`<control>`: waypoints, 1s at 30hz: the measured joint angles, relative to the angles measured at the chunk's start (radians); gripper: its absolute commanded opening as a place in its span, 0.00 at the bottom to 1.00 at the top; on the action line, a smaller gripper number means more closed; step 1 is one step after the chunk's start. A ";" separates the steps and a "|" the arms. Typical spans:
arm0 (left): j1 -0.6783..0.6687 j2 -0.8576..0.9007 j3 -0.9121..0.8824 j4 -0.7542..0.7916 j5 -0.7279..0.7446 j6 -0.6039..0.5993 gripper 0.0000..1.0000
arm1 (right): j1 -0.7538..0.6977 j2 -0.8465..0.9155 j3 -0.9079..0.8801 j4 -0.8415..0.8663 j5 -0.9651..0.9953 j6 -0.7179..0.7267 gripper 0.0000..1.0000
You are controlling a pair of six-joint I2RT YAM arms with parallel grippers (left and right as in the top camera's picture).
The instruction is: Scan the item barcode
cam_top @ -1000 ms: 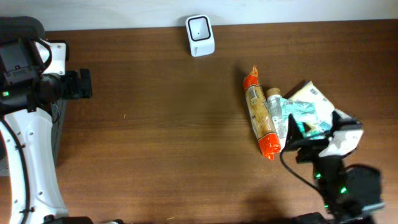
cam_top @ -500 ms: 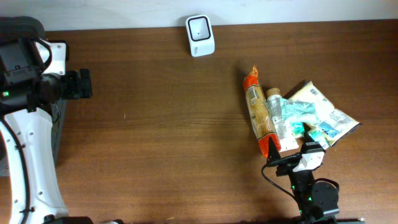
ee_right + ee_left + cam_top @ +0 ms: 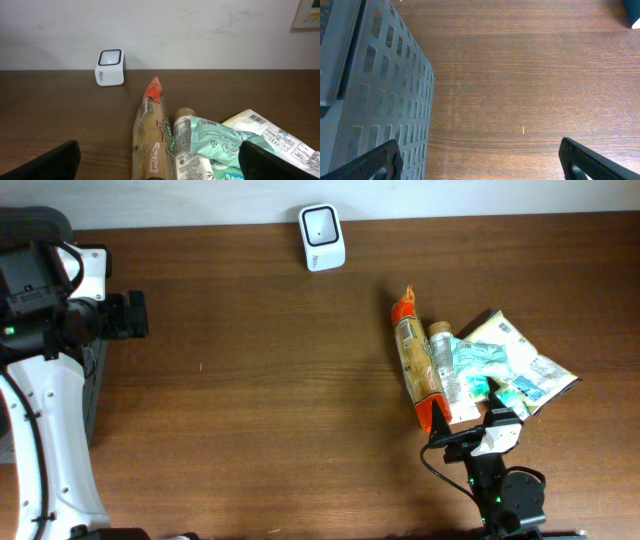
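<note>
The items are lying in a small heap at the right of the counter (image 3: 260,380): a long orange-ended packet (image 3: 419,373), a small bottle (image 3: 443,360) just beside it, a teal pouch (image 3: 478,360) overlapping the bottle, and a pale barcoded packet (image 3: 520,350) at the outer edge. The white scanner (image 3: 322,224) is sitting well apart, by the wall. The right hand (image 3: 470,435) is hovering at the heap's near edge, spread wide and holding nothing. To do this well, it should be picking the orange-ended packet, which is lying clear on one side, gripping across its middle, then turning the barcode toward the scanner's window. The left hand (image 3: 480,160) is waiting wide open and empty beside a dark slotted crate (image 3: 380,100).
</note>
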 measured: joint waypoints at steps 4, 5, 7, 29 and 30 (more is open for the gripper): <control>0.000 0.000 0.000 0.000 0.000 0.000 0.99 | 0.000 0.000 0.000 0.000 0.000 0.000 0.99; 0.000 0.000 0.000 0.000 0.000 0.000 0.99 | 0.000 0.000 0.000 0.000 0.000 0.000 0.99; 0.000 -0.002 0.000 0.000 0.000 0.000 0.99 | 0.000 0.000 0.000 0.000 0.000 0.000 0.99; -0.282 -1.300 -1.502 1.106 -0.059 0.004 0.99 | 0.000 -0.004 -0.002 0.001 -0.008 0.000 0.99; -0.282 -1.320 -1.523 1.106 -0.057 0.003 0.99 | 0.000 -0.004 -0.002 0.002 -0.008 -0.001 0.99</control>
